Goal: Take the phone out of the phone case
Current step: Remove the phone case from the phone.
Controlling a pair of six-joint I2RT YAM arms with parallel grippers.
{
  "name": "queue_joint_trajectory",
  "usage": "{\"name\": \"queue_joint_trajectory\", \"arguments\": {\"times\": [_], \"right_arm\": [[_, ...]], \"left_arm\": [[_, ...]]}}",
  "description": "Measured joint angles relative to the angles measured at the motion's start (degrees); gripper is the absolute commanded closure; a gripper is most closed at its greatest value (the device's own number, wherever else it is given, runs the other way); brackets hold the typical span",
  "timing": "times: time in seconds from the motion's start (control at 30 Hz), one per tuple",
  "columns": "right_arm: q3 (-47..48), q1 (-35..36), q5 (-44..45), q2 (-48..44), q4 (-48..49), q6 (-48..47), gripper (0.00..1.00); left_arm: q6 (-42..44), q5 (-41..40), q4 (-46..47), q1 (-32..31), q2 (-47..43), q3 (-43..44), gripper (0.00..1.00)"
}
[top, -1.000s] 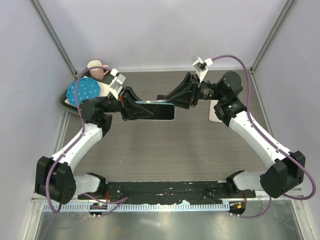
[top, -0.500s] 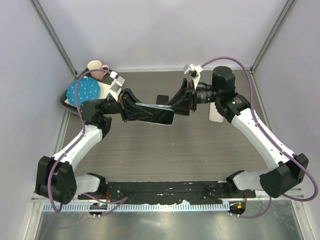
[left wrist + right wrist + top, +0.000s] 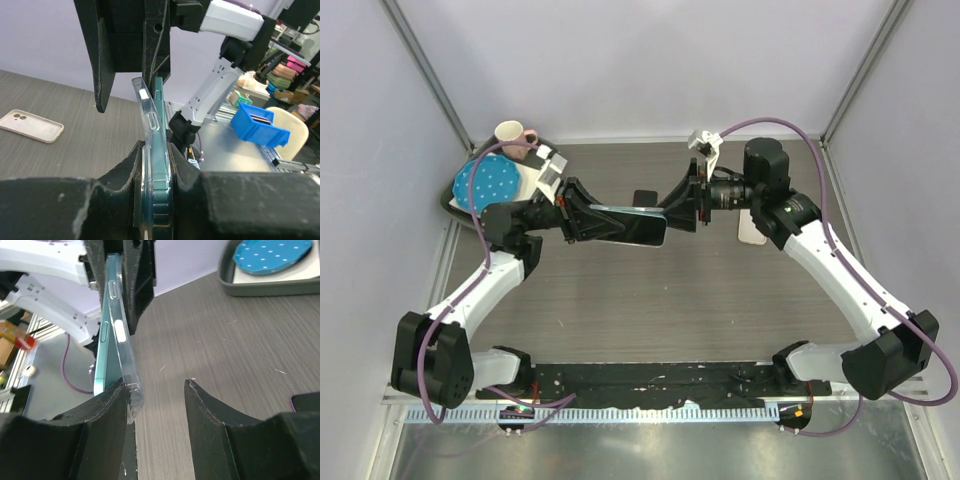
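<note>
A teal phone point(image 3: 160, 150) in a clear phone case point(image 3: 145, 125) is held edge-up above the table, and my left gripper point(image 3: 156, 167) is shut on both at one end. In the top view the phone point(image 3: 632, 227) spans between my left gripper point(image 3: 582, 218) and my right gripper point(image 3: 678, 207). My right gripper point(image 3: 155, 390) is open at the far end. The case's clear corner point(image 3: 124, 355) stands peeled away from the phone point(image 3: 104, 355). That corner rests against my left-hand finger point(image 3: 102, 410), with a wide gap to the other finger.
A beige spare phone case point(image 3: 752, 230) lies flat on the table at the right, also in the left wrist view point(image 3: 31, 126). A grey tray point(image 3: 460, 205) with a blue dotted plate point(image 3: 488, 183) and a cup point(image 3: 512, 135) sit back left. A small black object point(image 3: 642, 198) lies behind the phone.
My right gripper has opened wider and its wrist has turned and moved down. The phone has dipped slightly at its right end. My left gripper has kept its grip.
</note>
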Motion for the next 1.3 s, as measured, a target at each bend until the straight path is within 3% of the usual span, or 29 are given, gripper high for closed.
{"name": "queue_joint_trajectory", "arguments": {"times": [0.17, 0.4, 0.53, 0.6, 0.9, 1.17, 1.3], "right_arm": [[-1.2, 0.2, 6.2, -0.7, 1.3, 2.6, 0.48], [-5.8, 0.0, 6.8, -0.4, 7.3, 7.3, 0.51], [-7.0, -0.2, 6.7, 0.9, 10.4, 10.3, 0.6], [-8.1, -0.2, 6.7, 1.2, 12.7, 11.6, 0.71], [-16.4, -0.8, 6.3, 3.3, 26.5, 22.3, 0.61], [-16.0, -0.6, 8.7, 5.2, 29.0, 24.8, 0.69], [-15.5, 0.0, 9.2, 6.6, 30.5, 26.2, 0.67]], "left_arm": [[1.4, -2.8, -1.1, 1.0, 0.0, -1.2, 1.0], [2.6, -4.2, -3.0, 1.7, -0.1, -3.5, 1.0], [2.5, -5.8, -4.3, 2.4, -0.1, -4.5, 1.0], [2.4, -6.6, -5.3, 2.9, -0.1, -4.8, 1.0], [1.4, -9.6, -10.3, 4.1, -0.1, -8.1, 1.0], [0.8, -11.5, -11.0, 5.1, -0.1, -8.2, 1.0], [0.8, -11.9, -11.9, 6.1, -0.1, -8.3, 1.0]]}}
